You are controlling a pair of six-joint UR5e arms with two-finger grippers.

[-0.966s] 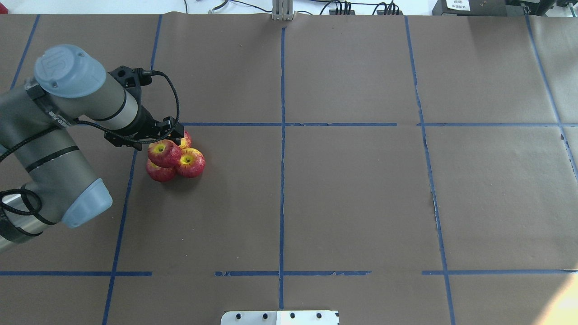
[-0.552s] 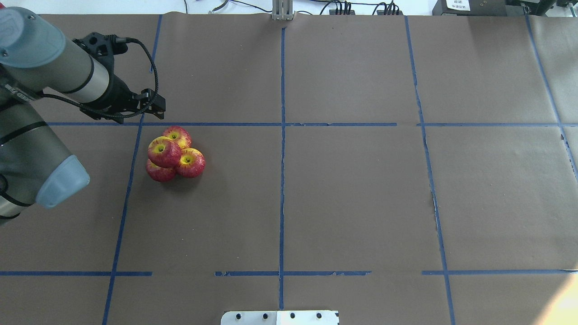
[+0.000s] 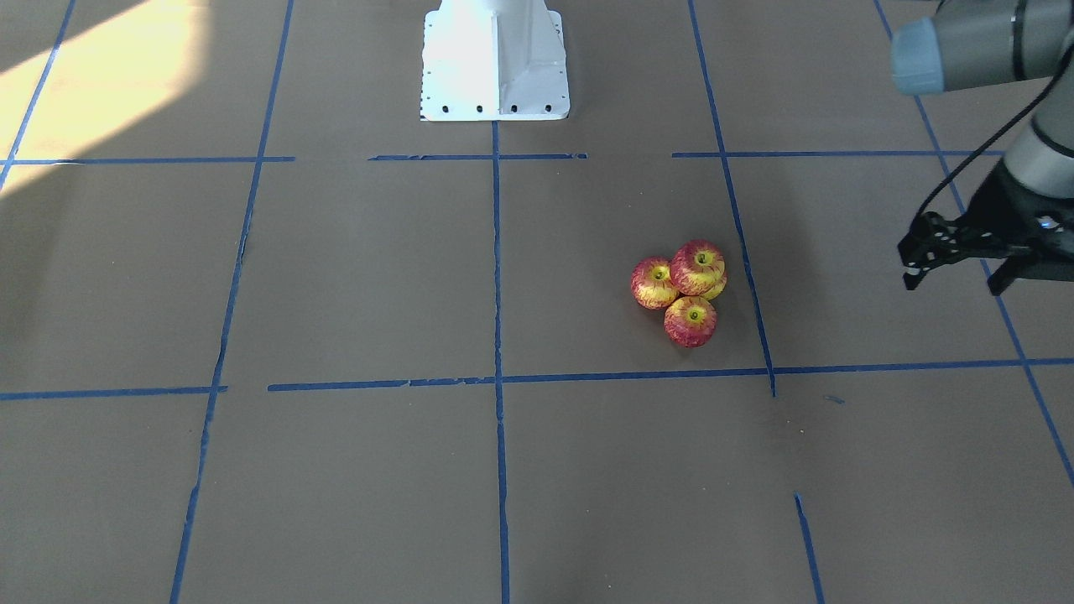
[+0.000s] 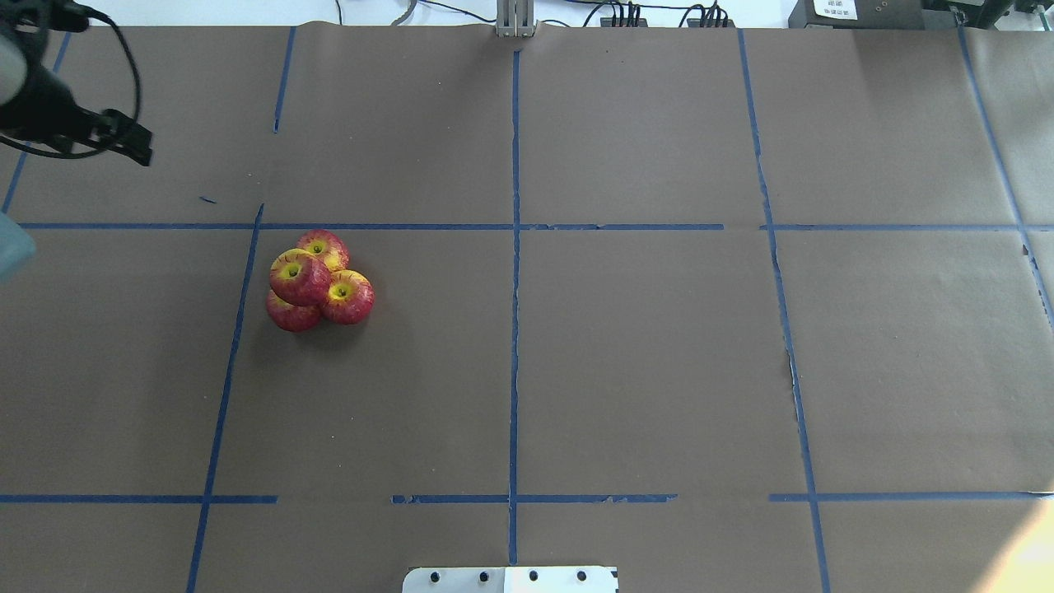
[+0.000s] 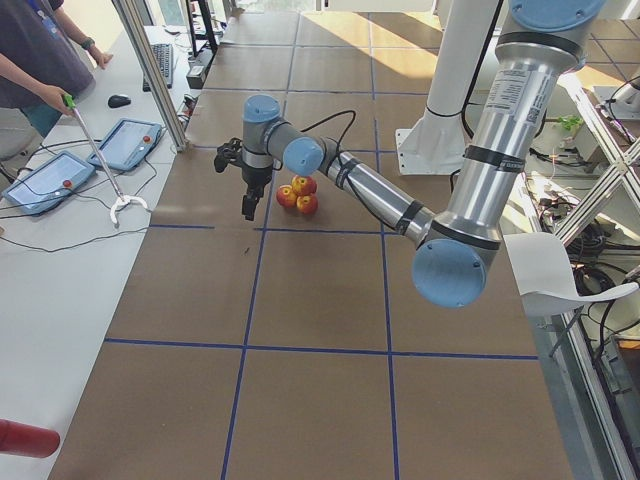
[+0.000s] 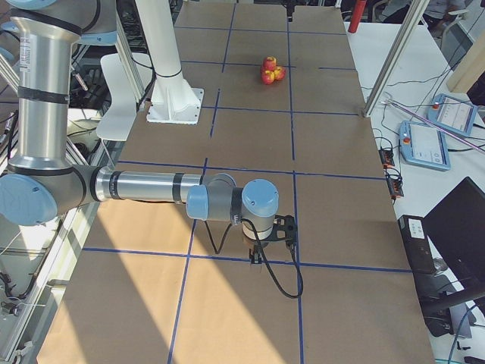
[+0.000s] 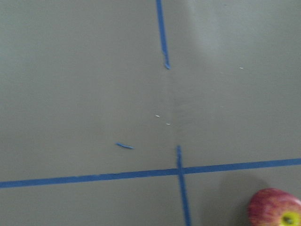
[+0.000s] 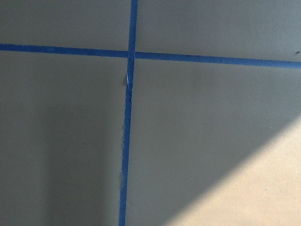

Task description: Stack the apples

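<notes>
**Stack at rest.** Four glossy red-and-yellow round apples [image 4: 323, 290] cluster on the brown paper-covered table [image 4: 659, 371]: three touch at the base and a fourth apple [image 4: 298, 278] rests on top. The left gripper [image 3: 951, 287] hangs well apart, jaws wide and empty. The right gripper [image 6: 273, 244] is wide open and empty. The stack appears complete, so any retreat should run high and smooth.

This is a robotics lab. The counter [image 4: 642, 371] is papered brown and gridded with blue tape [image 4: 515, 329], and a white robot pedestal [image 3: 495, 59] is bolted to it. Teach pendants [image 5: 125, 143] and cables [image 5: 60, 240] lie on a side bench [image 5: 60, 300]. Aluminium framing [image 5: 150, 70] stands alongside, and an operator [image 5: 35, 60] stands by.
</notes>
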